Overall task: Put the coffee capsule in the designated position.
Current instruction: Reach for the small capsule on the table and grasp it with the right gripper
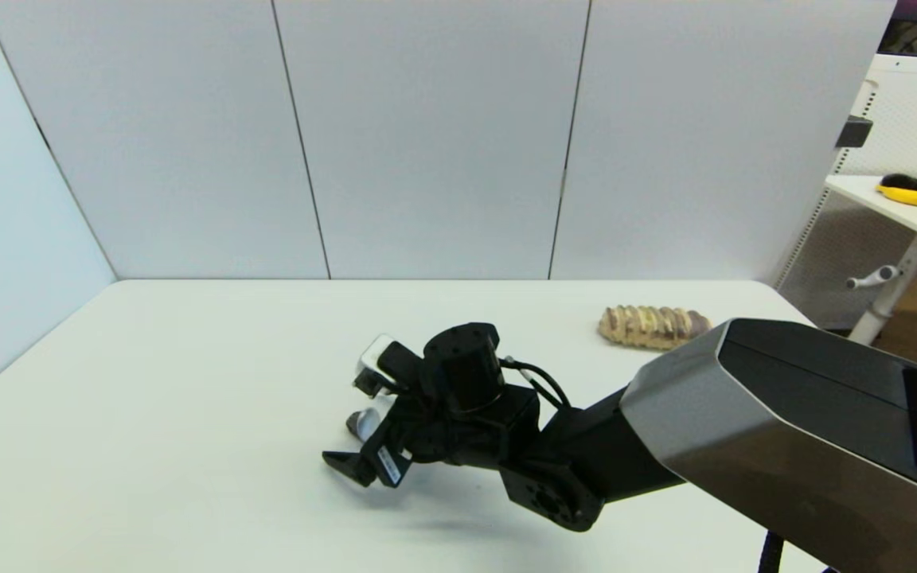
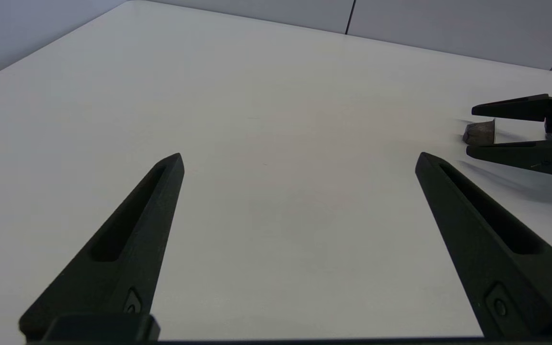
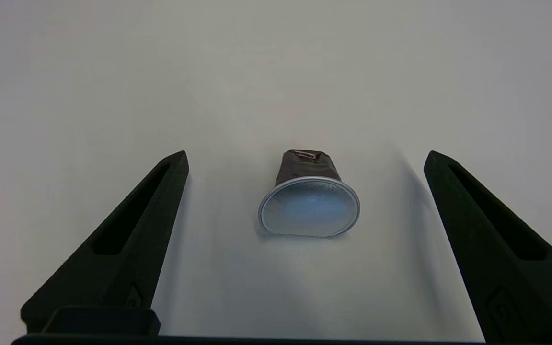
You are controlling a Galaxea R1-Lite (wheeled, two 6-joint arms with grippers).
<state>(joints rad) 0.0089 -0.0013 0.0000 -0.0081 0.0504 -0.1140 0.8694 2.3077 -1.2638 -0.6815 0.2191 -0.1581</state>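
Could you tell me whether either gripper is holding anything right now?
Nothing is held: the open right gripper straddles the coffee capsule without touching; the left gripper is open.

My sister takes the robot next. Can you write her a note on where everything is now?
Right gripper: open, low over the table, fingers either side of the capsule, not gripping.
Left gripper: open, parked near the table, holding nothing.
Capsule: on its side on the table, foil face toward the right wrist.
Bread: apart, far right of the table.
Done: right gripper lined up.
Left: shut, lift, place the capsule.
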